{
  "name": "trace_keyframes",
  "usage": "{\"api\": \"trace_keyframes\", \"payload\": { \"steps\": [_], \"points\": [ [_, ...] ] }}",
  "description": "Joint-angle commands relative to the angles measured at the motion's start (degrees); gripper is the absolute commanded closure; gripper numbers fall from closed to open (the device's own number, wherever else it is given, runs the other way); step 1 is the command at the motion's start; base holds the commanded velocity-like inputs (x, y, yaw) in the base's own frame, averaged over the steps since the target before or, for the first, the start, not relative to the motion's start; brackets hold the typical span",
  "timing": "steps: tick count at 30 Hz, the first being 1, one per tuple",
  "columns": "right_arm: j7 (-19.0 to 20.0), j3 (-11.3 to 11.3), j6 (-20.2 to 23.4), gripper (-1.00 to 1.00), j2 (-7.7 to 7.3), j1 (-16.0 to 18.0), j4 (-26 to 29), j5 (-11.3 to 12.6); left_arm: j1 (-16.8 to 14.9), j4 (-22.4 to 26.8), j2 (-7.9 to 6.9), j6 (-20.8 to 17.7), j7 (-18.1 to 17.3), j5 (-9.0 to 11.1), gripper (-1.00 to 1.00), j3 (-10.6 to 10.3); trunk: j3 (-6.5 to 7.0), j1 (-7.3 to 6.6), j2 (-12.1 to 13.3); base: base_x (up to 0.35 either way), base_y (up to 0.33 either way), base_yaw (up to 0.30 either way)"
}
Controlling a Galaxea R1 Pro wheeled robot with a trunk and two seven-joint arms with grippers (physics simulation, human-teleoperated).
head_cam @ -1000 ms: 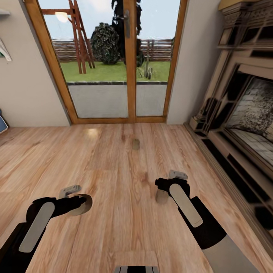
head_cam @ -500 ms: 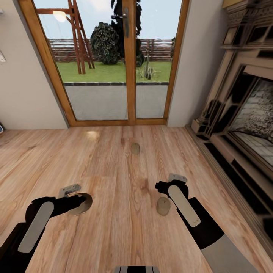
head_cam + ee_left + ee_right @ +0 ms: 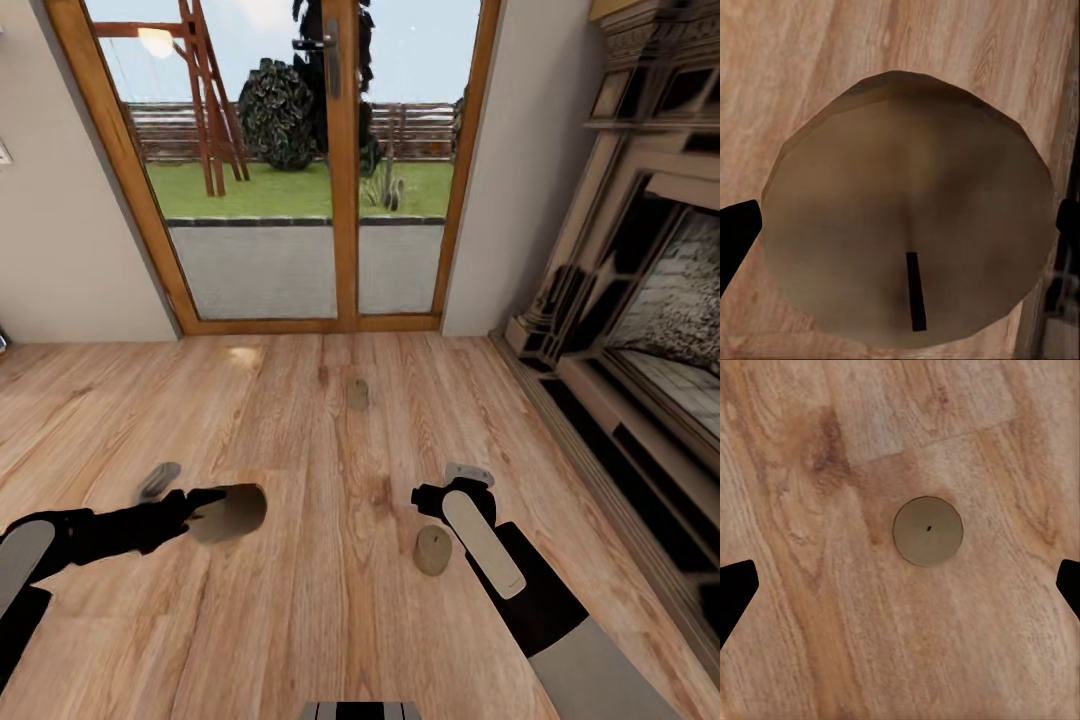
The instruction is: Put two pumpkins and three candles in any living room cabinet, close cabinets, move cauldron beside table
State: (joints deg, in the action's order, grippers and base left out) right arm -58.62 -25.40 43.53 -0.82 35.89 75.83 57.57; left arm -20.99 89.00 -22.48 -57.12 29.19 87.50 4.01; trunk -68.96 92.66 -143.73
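Note:
My left gripper (image 3: 212,503) is shut on a beige candle (image 3: 232,511), held low over the plank floor with its round end turned to the right. In the left wrist view that candle (image 3: 907,210) spans the gap between the black fingertips (image 3: 735,240). My right gripper (image 3: 440,495) points down at the floor and is open. A second candle (image 3: 432,550) stands on the floor under it; from above it is a small disc (image 3: 928,531), apart from both fingertips (image 3: 735,592). A third candle (image 3: 357,393) stands farther off toward the door.
The wood-framed glass garden door (image 3: 340,180) closes the room straight ahead. The brick fireplace (image 3: 650,330) with its stepped hearth runs along the right. Light plank floor (image 3: 300,620) lies open on all other sides of both arms.
The left arm has swung out to the left and turned the candle's end to the right. The candle at the right gripper now stands free on the floor. The view shifted slightly.

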Motion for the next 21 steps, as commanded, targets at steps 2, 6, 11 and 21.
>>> {"api": "trace_keyframes", "payload": {
  "steps": [2,6,11,21],
  "points": [
    [-0.53,-0.10,0.24,-1.00,-0.05,0.09,-0.01,0.43,-0.02,0.03,-1.33,-0.19,0.57,4.70,1.00,0.08,-0.27,0.02,-0.03,0.000,0.000,0.000],
    [-0.32,-0.09,0.24,-1.00,-0.05,0.21,-1.20,0.43,-0.02,0.03,-2.07,-0.23,0.27,7.32,1.00,0.06,-1.16,0.12,-0.09,0.000,0.000,0.000],
    [0.07,-0.09,0.16,-1.00,-0.05,0.31,-2.54,0.43,0.04,-0.01,-2.20,-0.27,0.07,8.03,1.00,0.17,-2.27,0.25,-0.15,0.000,0.000,0.000],
    [0.17,-0.09,0.12,-1.00,-0.05,0.32,-2.80,0.40,0.07,-0.12,-2.27,-0.27,-0.03,10.77,1.00,0.26,-4.48,0.51,-0.29,0.000,0.000,0.000]
  ]
}}
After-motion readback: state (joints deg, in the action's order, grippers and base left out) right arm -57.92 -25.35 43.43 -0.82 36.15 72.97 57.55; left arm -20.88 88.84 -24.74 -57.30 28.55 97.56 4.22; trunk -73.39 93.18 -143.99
